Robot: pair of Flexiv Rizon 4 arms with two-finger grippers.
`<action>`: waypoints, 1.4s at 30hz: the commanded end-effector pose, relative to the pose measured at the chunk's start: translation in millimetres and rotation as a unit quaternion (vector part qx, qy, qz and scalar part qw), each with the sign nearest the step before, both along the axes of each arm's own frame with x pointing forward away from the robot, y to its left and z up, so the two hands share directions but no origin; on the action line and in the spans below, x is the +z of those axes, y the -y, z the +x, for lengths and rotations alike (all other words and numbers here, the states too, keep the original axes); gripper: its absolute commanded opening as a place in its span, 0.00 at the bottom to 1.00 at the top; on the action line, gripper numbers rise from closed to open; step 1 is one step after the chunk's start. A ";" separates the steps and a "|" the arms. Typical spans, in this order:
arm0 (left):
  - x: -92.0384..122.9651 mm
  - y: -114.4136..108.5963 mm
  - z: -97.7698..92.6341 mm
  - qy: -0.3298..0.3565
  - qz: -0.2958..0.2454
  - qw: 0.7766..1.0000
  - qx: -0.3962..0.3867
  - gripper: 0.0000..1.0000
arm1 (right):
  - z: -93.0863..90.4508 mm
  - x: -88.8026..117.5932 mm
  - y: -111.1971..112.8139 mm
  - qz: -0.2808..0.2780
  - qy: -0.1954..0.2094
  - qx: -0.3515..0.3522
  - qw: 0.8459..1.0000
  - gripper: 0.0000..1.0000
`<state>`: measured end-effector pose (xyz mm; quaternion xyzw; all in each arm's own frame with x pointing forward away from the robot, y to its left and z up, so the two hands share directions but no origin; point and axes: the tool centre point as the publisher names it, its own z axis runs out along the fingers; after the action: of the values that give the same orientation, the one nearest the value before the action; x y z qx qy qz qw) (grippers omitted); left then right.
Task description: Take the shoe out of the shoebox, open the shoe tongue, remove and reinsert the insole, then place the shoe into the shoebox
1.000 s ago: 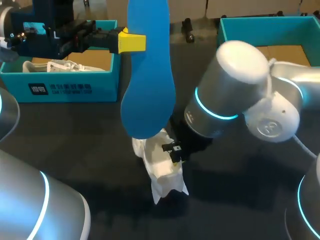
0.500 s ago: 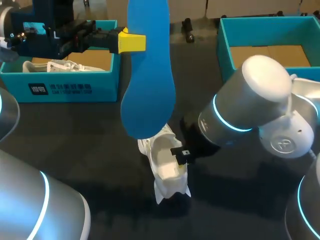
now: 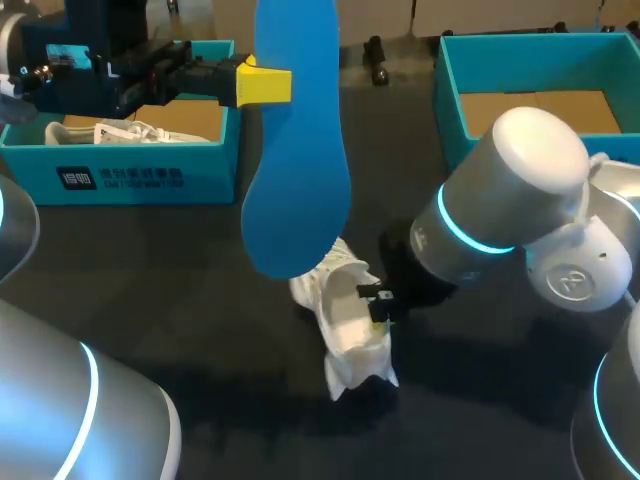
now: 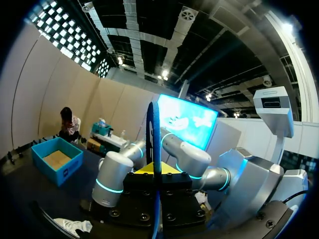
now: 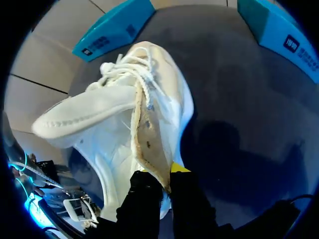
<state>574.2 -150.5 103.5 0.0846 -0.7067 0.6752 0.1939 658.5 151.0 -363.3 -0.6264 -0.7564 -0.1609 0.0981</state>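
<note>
A blue insole (image 3: 297,150) hangs upright above the table's middle, and my left gripper (image 3: 262,84) is shut on its left side edge. In the left wrist view the insole (image 4: 155,144) shows edge-on between the fingers of that gripper (image 4: 157,172). Below it a white shoe (image 3: 348,326) rests on the dark table. My right gripper (image 3: 380,301) is shut on the rim of the shoe's opening. The right wrist view shows the shoe (image 5: 119,112) tilted, laces away from the gripper (image 5: 160,180), whose fingers pinch the thin collar edge.
A teal shoebox (image 3: 120,172) at the back left holds another white shoe (image 3: 125,131). A second teal shoebox (image 3: 452,85) stands at the back right, showing a cardboard floor. My right arm's large elbow (image 3: 520,190) hangs over the table's right side.
My right arm has moved to the right and a little toward the front, taking the shoe with it. The left arm and the insole have stayed in place.
</note>
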 end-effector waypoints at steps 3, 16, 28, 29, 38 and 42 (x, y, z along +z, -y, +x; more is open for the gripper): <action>0.4 1.7 1.4 0.000 0.002 1.000 -0.001 0.00 | 13.7 -22.3 8.8 0.046 -0.023 0.012 0.999 0.00; 0.4 1.7 1.4 0.000 0.002 1.000 -0.001 0.00 | 10.0 -24.3 4.3 0.043 -0.020 0.018 0.999 0.00; 0.4 1.7 1.4 0.000 0.002 1.000 -0.001 0.00 | 14.5 -23.0 3.9 0.040 -0.006 0.042 0.998 0.00; 0.4 1.7 1.4 0.000 0.002 1.000 -0.001 0.00 | 14.5 -23.1 4.0 0.040 -0.007 0.044 0.998 0.00; 0.4 1.7 1.4 0.000 0.002 1.000 -0.001 0.00 | 14.3 -25.7 5.2 0.044 -0.009 0.047 0.998 0.00; 0.4 1.7 1.4 0.000 0.002 1.000 -0.001 0.00 | 14.2 -26.3 4.5 0.049 -0.009 0.046 0.998 0.47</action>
<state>574.2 -150.5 103.5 0.0847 -0.7067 0.6752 0.1938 672.9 146.2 -386.4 -0.5868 -0.7759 -0.1831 0.1415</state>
